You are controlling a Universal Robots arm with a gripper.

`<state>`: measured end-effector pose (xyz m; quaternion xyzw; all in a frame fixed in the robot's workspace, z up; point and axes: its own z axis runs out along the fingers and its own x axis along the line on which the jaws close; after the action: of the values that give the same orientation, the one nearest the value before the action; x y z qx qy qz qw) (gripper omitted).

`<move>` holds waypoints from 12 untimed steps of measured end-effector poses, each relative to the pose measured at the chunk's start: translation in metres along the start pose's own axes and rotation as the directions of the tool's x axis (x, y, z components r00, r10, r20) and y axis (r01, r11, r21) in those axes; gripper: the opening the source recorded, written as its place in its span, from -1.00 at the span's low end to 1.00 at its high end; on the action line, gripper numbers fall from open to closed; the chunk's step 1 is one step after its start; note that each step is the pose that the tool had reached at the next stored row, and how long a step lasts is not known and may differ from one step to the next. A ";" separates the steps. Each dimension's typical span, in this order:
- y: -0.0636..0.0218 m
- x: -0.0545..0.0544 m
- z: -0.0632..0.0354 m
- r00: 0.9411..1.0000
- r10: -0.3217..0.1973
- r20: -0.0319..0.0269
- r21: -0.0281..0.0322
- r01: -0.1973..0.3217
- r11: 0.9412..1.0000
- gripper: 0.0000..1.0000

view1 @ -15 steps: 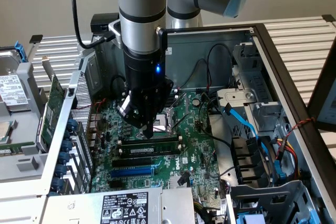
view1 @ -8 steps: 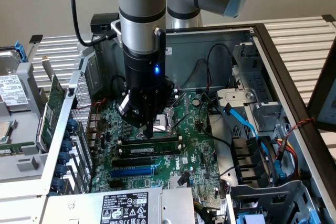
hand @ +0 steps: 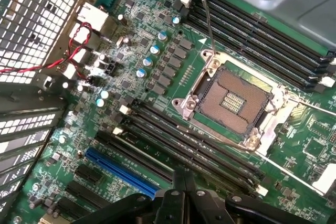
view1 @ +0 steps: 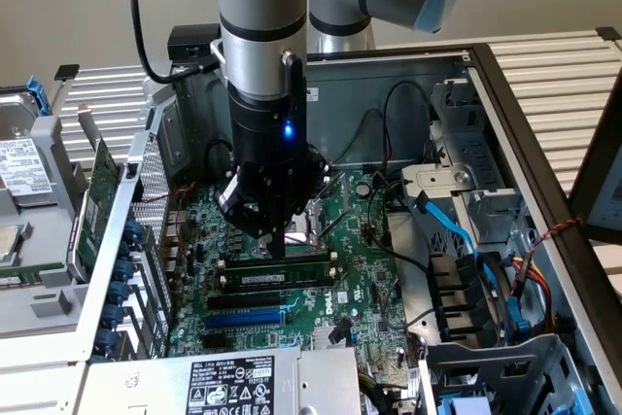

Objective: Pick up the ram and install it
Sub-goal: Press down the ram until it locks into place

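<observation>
The ram [view1: 303,265] is a long narrow green stick with dark chips. It stands along a memory slot on the motherboard [view1: 355,289], inside the open computer case. My gripper [view1: 279,246] points straight down over the stick's middle, fingers shut together with nothing between them. The fingertips are at the stick's top edge; I cannot tell whether they touch it. In the wrist view my gripper [hand: 182,178] shows its shut black fingers over the rows of black memory slots [hand: 199,145], beside the bare CPU socket [hand: 228,98].
A blue expansion slot [view1: 245,318] lies just in front of the memory slots. A labelled power supply [view1: 233,386] sits at the near edge. Blue and black cables [view1: 457,230] and drive bays crowd the exterior view's right. A green card [view1: 97,201] and a perforated case wall [view1: 151,191] stand on its left.
</observation>
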<state>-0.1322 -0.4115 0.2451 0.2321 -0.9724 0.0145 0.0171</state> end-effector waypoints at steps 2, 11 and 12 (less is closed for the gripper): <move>0.0000 0.000 0.0001 1.000 0.019 0.002 0.004 -0.019 1.000 -0.79; 0.0001 0.000 0.0001 0.993 0.118 0.008 0.007 -0.118 0.993 -0.79; 0.0000 0.000 0.0001 0.991 0.131 0.008 0.006 -0.131 0.991 -0.79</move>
<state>-0.1323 -0.4115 0.2450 0.1679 -0.9856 0.0180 0.0118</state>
